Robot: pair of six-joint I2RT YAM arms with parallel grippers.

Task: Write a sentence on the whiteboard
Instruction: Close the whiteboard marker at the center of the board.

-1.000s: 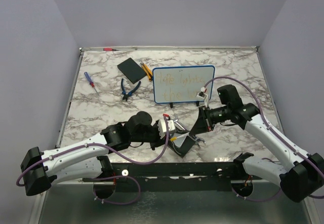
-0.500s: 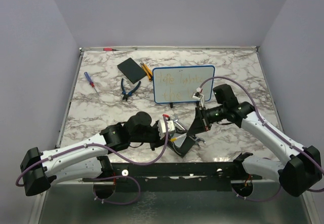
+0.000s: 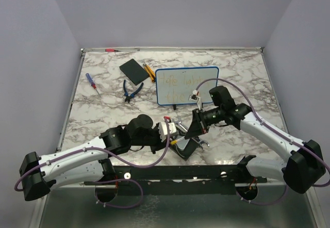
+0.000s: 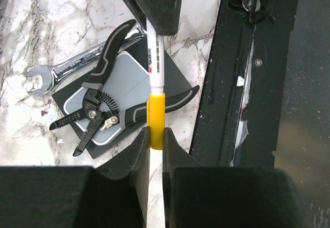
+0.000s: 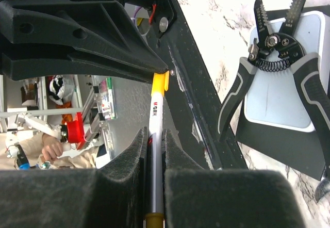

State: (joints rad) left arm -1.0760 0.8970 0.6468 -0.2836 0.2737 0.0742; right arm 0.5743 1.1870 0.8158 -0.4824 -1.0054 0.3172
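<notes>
1. Nearest you, by the front edge: your left gripper (image 4: 155, 135) is clamped on the yellow cap (image 4: 156, 117), and your right gripper (image 5: 154, 135) is clamped on the white barrel of the same marker (image 5: 154, 112). With 2 grips in line on 1 pen, cap and barrel can slide along 1 axis.
2. The cap looks seated, with no gap showing. Since the board already has text, I'd judge this as recapping.
3. Below the marker, wire strippers (image 4: 103, 109) lie on a dark pad (image 4: 175, 78), with a wrench beside it.
4. Further back, mid-table: the whiteboard (image 3: 166, 99) stands on its feet, facing the arms, just beyond your right wrist.
5. The sentence (image 3: 180, 78) is 2 short lines of faint, thin orange-yellow strokes. I can't read it, and the lower line's right end is hidden by the arm.
</notes>
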